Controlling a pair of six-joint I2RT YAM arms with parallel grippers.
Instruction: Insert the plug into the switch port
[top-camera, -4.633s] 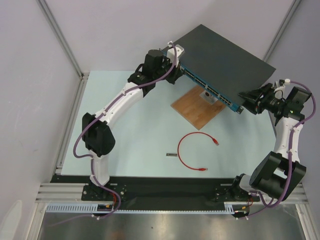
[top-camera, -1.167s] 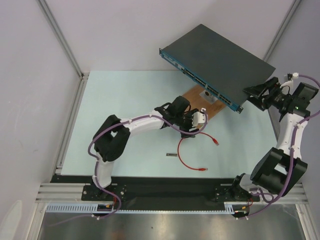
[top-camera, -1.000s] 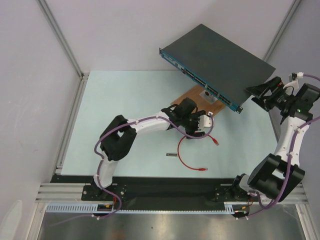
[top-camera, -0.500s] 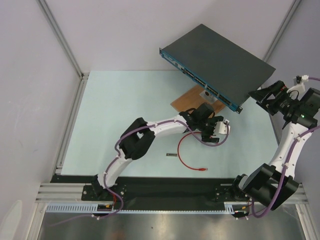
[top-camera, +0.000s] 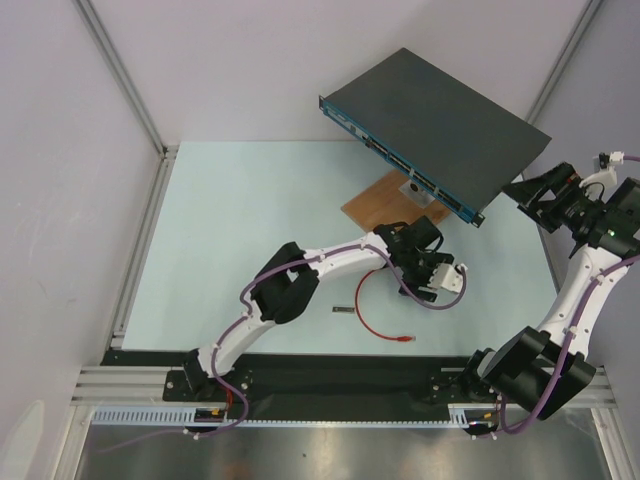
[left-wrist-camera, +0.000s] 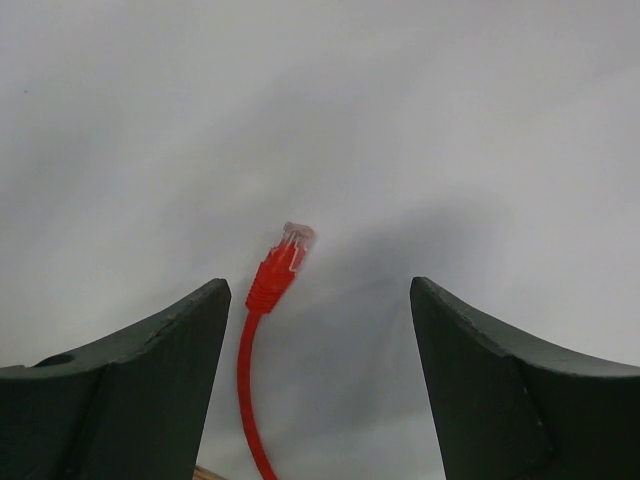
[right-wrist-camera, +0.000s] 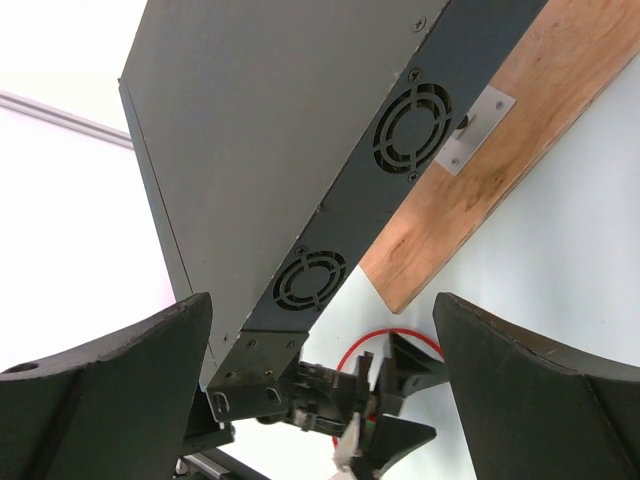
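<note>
Both fingers of my left gripper (left-wrist-camera: 320, 295) stand wide apart, grasping nothing. The plug (left-wrist-camera: 278, 268) lies on the table (top-camera: 250, 220) between them, nearer one finger and touching neither. From above, its red cable (top-camera: 362, 312) loops back toward the arm bases, with a small grey piece (top-camera: 343, 311) just beside the loop. Beyond my left gripper lies the board (top-camera: 380, 208), then the switch (top-camera: 450, 115), its ports (top-camera: 400, 160) along the teal face. My right gripper (top-camera: 537, 190) hangs released, just beside the switch's right corner.
</note>
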